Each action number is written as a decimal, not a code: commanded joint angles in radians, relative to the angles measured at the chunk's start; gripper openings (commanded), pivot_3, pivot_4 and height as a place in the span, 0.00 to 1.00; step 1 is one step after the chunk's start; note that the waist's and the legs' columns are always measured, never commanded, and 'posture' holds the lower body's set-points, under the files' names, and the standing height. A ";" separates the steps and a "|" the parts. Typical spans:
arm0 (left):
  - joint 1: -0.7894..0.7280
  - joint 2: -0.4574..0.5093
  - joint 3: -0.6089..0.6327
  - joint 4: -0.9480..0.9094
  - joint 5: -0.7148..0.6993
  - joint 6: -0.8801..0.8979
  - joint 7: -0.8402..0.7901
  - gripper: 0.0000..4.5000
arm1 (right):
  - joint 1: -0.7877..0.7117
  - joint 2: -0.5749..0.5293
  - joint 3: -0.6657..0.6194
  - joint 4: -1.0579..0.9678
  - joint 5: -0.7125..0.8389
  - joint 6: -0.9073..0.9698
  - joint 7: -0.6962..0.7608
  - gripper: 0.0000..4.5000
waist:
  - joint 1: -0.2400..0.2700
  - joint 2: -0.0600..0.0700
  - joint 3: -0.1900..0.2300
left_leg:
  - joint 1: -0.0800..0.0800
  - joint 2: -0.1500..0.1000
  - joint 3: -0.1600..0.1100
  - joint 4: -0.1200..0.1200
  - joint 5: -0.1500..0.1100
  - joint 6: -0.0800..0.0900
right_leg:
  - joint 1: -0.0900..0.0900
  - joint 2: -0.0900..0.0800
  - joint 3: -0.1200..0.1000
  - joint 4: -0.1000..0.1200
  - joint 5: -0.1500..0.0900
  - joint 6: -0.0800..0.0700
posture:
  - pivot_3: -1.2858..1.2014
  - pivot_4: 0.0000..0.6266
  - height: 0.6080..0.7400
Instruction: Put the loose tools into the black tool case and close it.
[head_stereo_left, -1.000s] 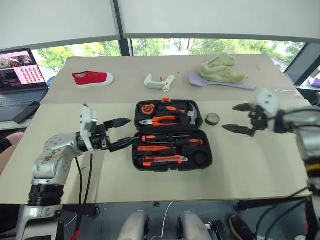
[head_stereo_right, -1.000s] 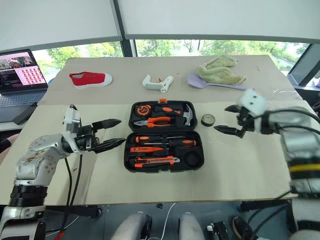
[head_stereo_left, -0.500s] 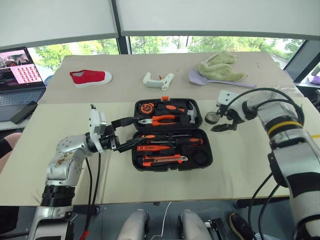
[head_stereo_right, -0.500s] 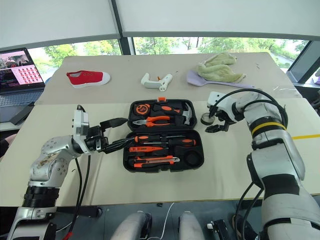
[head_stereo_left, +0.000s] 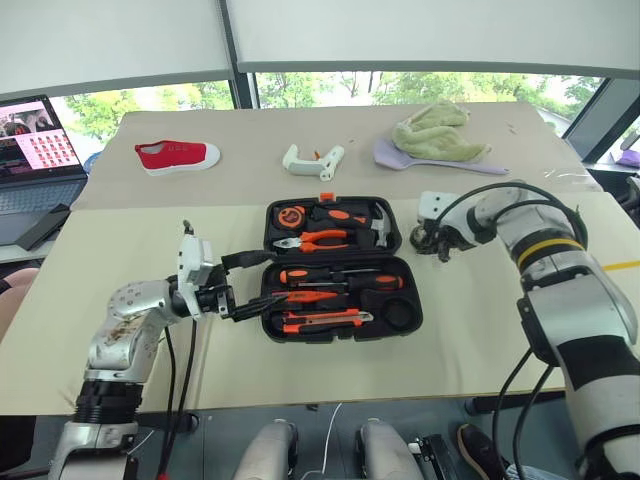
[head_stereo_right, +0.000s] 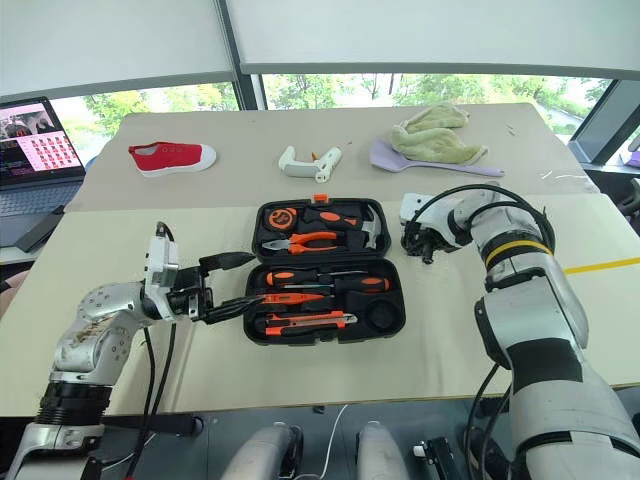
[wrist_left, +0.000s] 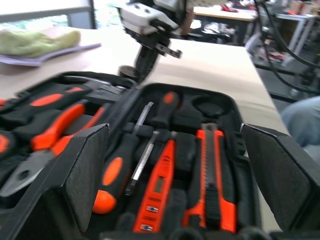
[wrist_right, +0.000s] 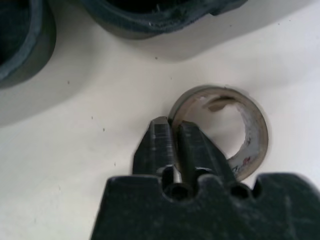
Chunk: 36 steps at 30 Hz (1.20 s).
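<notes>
Right wrist view showed the right gripper (wrist_right: 172, 137) closed on the wall of the tape roll (wrist_right: 250, 130), one finger inside the ring and one outside. Within the preceding second it had been spread open above the table; it descended beside the black tool case (head_stereo_left: 340, 265) and clamped. The roll, lying just right of the case, appeared ready for lifting toward the empty round slot (head_stereo_left: 400, 312). Head views hid that pinch. Left wrist view showed the left gripper (head_stereo_left: 250, 282) open at the case's left edge, above seated screwdrivers (wrist_left: 117, 167).
</notes>
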 joint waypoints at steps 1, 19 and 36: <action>-0.021 0.006 -0.011 -0.013 0.002 -0.043 -0.041 1.00 | -0.054 -0.059 -0.049 -0.025 0.033 -0.071 0.071 0.01 | -0.002 0.000 0.000 | 0.000 0.000 0.000 0.000 0.000 0.000 | 0.000 0.000 0.000 0.000 0.000 0.000 | 0.52 0.24 1.00; 0.068 0.008 -0.042 -0.033 0.015 -0.111 -0.102 1.00 | 0.484 -0.359 -0.005 -1.463 0.707 1.036 0.285 0.01 | 0.017 0.001 0.000 | -0.001 0.002 -0.001 0.001 -0.002 0.002 | -0.001 -0.002 -0.001 0.000 0.000 0.000 | 0.52 0.24 1.00; 0.097 0.004 -0.043 -0.057 0.018 -0.125 -0.055 1.00 | 0.526 -0.365 0.122 -1.481 0.559 1.075 0.136 0.01 | 0.028 -0.001 0.000 | 0.000 0.001 -0.001 0.002 -0.002 0.002 | 0.001 -0.002 -0.002 -0.001 0.001 0.000 | 0.52 0.24 1.00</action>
